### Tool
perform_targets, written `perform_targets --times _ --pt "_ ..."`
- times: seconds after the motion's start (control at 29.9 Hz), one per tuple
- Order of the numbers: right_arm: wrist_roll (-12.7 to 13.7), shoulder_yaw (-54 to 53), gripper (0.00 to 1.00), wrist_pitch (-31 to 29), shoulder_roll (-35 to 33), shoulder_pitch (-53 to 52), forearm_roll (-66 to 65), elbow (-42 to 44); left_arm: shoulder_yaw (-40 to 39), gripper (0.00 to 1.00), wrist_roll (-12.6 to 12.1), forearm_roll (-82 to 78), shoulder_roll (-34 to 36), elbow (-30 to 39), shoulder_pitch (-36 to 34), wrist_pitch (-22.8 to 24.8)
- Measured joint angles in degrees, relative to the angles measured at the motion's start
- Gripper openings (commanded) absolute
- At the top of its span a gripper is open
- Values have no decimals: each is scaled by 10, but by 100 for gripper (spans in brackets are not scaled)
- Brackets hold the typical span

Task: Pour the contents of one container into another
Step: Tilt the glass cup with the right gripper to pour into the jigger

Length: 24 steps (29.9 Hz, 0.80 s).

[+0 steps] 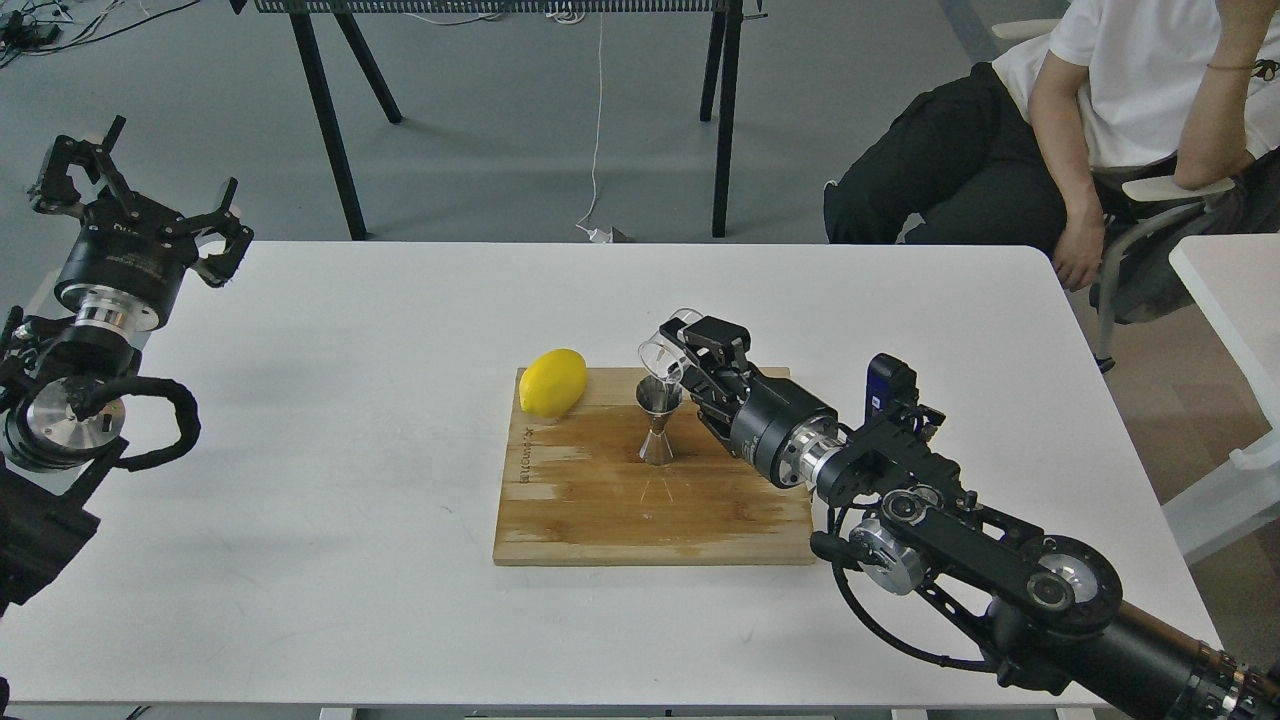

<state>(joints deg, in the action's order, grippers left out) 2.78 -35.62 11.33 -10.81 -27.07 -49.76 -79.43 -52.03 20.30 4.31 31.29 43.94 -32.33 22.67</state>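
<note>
A small clear glass cup [665, 352] hangs tipped over to the left, its lip just above the mouth of the steel hourglass jigger [658, 423]. My right gripper [695, 362] is shut on the cup from the right. The jigger stands upright on a wooden cutting board [650, 510] in the middle of the white table [350, 560]. Far off at the table's left edge, my left gripper [135, 200] is raised with its fingers spread open and nothing between them.
A yellow lemon [552, 382] lies on the board's back left corner. A person [1100, 120] sits on a chair beyond the table's far right corner. Black table legs [330, 130] stand behind. A second white table [1230, 300] borders the right.
</note>
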Motion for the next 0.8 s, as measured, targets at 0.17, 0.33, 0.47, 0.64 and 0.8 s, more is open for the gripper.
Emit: perform_targets --times 0.17,0.33,0.47,0.64,0.8 --pt "-4 12 26 13 -1 0 -27 1 0 100 0 0 0 0 0 0" --pt "-10 20 26 21 -2 -1 -39 2 0 100 0 0 0 0 0 -1" --pt "-11 21 26 22 -5 -6 -43 5 0 100 1 0 -1 0 1 -1" --pt "-19 36 26 25 -5 -10 -62 10 0 100 3 0 -1 0 5 -1" --pt "-24 48 26 36 -5 -17 -68 12 0 100 4 0 -1 0 6 -1"
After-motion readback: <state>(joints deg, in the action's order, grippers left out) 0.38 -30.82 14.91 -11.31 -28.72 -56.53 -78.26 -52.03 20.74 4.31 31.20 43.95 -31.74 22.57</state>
